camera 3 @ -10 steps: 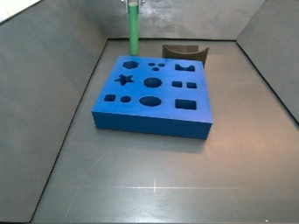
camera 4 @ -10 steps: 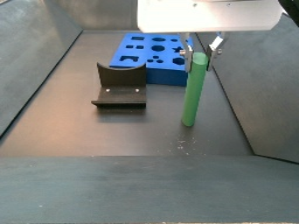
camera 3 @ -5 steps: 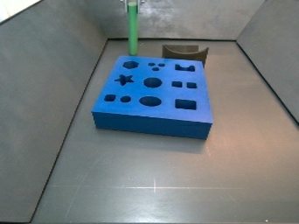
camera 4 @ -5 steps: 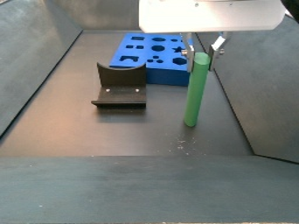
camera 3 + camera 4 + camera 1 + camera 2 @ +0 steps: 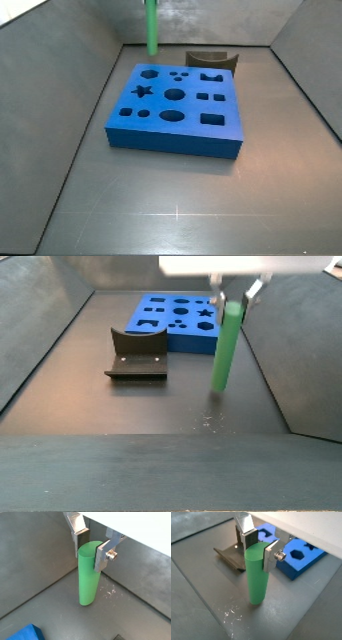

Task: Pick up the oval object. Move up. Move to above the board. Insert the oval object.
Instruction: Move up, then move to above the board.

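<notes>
My gripper (image 5: 91, 549) is shut on the top of the oval object (image 5: 87, 582), a plain green rod that hangs upright. Both wrist views show the silver fingers clamping it (image 5: 256, 582). In a side view the rod (image 5: 226, 346) hangs under the gripper (image 5: 234, 291), its lower end a little above the floor, to the right of the board (image 5: 167, 316). In a side view the rod (image 5: 151, 28) is behind the far left corner of the blue board (image 5: 178, 108). The board's shaped holes are all empty.
The dark fixture (image 5: 136, 353) stands on the floor beside the board, also in a side view (image 5: 214, 60) and a wrist view (image 5: 230, 556). Grey walls enclose the floor on each side. A scuffed patch (image 5: 232, 613) marks the floor beside the rod.
The gripper has risen with the green rod in it. The rod's lower end has come off the floor. The board and the fixture have not moved.
</notes>
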### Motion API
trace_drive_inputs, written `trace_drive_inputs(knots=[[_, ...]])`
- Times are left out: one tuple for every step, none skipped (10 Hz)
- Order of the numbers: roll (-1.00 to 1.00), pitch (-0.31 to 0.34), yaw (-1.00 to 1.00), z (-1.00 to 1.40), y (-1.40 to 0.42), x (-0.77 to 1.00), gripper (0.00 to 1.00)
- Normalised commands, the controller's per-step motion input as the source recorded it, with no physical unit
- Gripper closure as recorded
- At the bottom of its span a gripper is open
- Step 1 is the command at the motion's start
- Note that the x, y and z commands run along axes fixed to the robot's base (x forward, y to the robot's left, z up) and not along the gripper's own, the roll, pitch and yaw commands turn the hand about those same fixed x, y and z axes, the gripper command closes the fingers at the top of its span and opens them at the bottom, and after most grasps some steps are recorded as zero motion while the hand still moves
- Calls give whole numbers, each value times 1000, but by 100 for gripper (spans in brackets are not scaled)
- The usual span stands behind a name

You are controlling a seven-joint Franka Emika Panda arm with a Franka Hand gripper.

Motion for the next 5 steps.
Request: trace_drive_inputs(knots=[[41, 81, -5, 341, 27, -10, 100], [51, 92, -5, 186, 22, -3, 100], [-80, 227, 442, 1000, -424, 247, 100], [-77, 230, 427, 1000, -434, 254, 100], [-63, 203, 287, 1000, -376, 231, 100]])
